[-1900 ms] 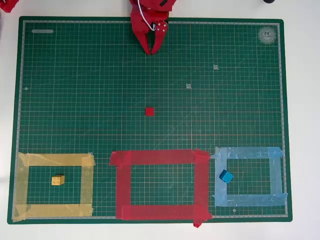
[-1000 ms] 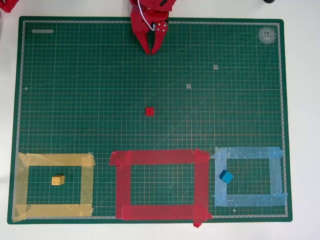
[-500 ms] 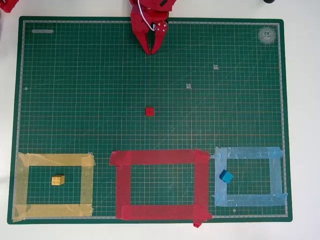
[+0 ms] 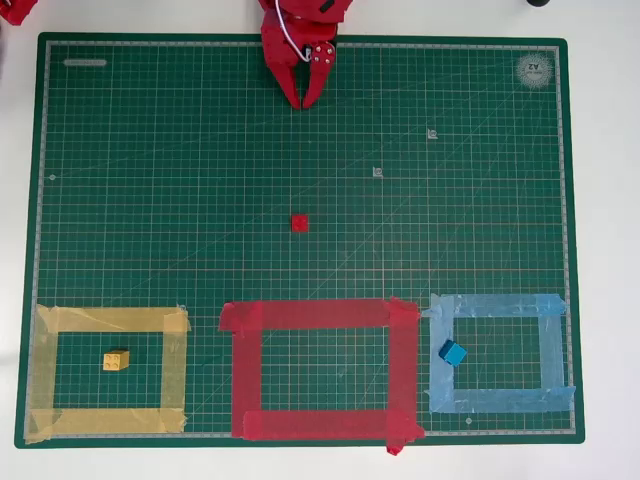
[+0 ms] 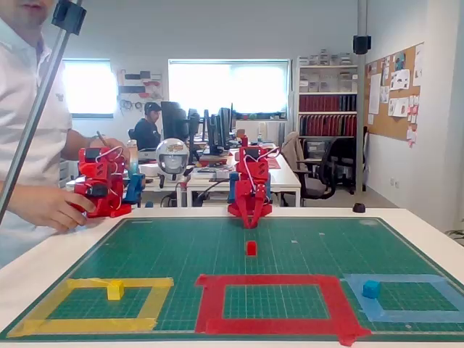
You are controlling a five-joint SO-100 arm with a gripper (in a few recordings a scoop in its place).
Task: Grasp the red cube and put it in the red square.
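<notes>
While the end effector (image 4: 302, 100) hangs at the far edge of the green mat (image 4: 150, 200) with its two tips drawn nearly together and nothing between them, the cube (image 4: 299, 223) sits alone in the middle of the mat, well short of the red square (image 4: 310, 316) and roughly in line with its centre. From where I stand the main worry is the grab itself: the cube is tiny, so if the tips open too little or come down slightly off to one side, they will likely nudge it along the smooth mat rather than close around it. A shallow descent could pinch only its top edge and let it pop out on the lift. The carry looks short and unobstructed, yet a release too near the tape could leave the cube resting on the strip instead of inside. The yellow cube (image 4: 116, 360) and blue cube (image 4: 453, 352) lie in their own frames either side, far enough apart that a mix-up seems unlikely.
</notes>
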